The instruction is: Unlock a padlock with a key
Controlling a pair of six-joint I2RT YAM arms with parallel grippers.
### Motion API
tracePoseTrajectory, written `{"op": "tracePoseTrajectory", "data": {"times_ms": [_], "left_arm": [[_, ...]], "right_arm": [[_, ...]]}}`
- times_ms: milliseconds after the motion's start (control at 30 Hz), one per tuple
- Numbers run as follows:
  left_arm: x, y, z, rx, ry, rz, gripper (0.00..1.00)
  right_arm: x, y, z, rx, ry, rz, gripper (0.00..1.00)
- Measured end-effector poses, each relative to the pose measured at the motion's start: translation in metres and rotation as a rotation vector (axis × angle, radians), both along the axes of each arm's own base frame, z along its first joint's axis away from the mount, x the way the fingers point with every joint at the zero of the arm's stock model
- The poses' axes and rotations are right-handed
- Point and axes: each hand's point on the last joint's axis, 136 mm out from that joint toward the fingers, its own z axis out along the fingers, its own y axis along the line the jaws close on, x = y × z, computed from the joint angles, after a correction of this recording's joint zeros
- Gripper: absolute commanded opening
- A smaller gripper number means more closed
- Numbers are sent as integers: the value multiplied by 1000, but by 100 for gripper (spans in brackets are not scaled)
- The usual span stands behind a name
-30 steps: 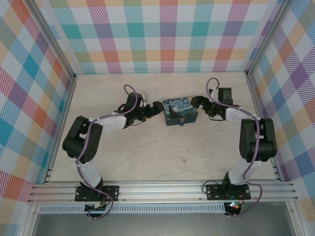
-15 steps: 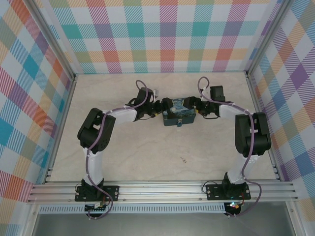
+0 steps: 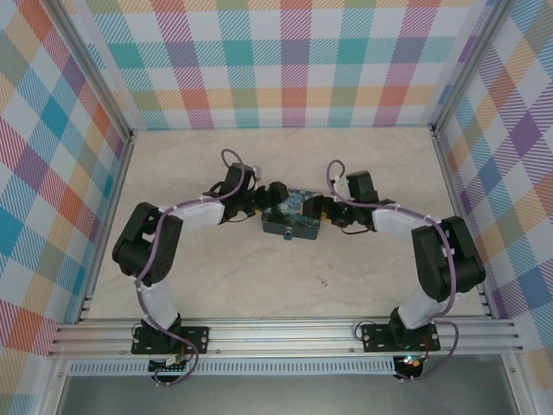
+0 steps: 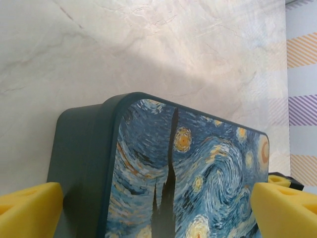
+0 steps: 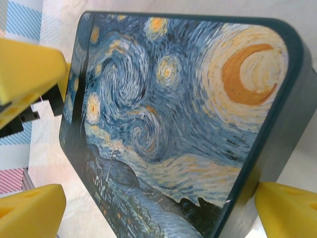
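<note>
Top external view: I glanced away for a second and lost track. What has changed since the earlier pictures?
The rectangular dark-blue starry-night tin slid left and toward the arm bases, its tiny blue padlock going along. The right end effector travelled with it, the left end effector did not; both flank its ends, jaws open. The tiny dark-grey key stayed put on the table.

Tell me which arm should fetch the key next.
Right, probably. The key lies on the table toward the right arm's side, nearer the right gripper than the left gripper. Both straddle the tin.
</note>
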Motion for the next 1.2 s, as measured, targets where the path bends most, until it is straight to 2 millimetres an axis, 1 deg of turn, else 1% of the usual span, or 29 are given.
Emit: {"op": "tracePoseTrajectory", "data": {"times_ms": [100, 200, 300, 367, 433, 533, 633, 733, 800, 900, 1067, 1200], "left_arm": [[-5, 11, 3, 5, -6, 16, 99], [-4, 23, 10, 7, -13, 35, 100], [2, 41, 22, 15, -40, 67, 100], [5, 56, 36, 27, -72, 96, 100], [4, 68, 51, 37, -112, 117, 100], [-4, 83, 74, 51, -171, 138, 100], [-18, 91, 88, 57, -213, 143, 100], [-32, 97, 92, 57, -230, 148, 100], [-41, 102, 91, 62, -232, 154, 100], [-52, 109, 85, 75, -222, 163, 100], [-64, 117, 86, 83, -232, 176, 100], [-68, 125, 86, 86, -240, 195, 100]], "right_arm": [[-11, 8, 1, 1, 7, 19, 99], [-15, 7, 6, -21, -5, 15, 100], [-18, -4, 9, -85, -15, -15, 100], [-22, -14, 12, -134, -22, -35, 100], [-28, -24, 16, -179, -24, -52, 98], [-42, -36, 23, -221, -10, -67, 92], [-63, -43, 27, -242, 24, -63, 84], [-93, -43, 15, -269, 92, -30, 78], [-116, -43, 0, -300, 166, -3, 74], [-142, -45, -18, -353, 255, 31, 71], [-163, -42, -42, -453, 346, 84, 65], [-171, -41, -57, -528, 394, 114, 58]]}}
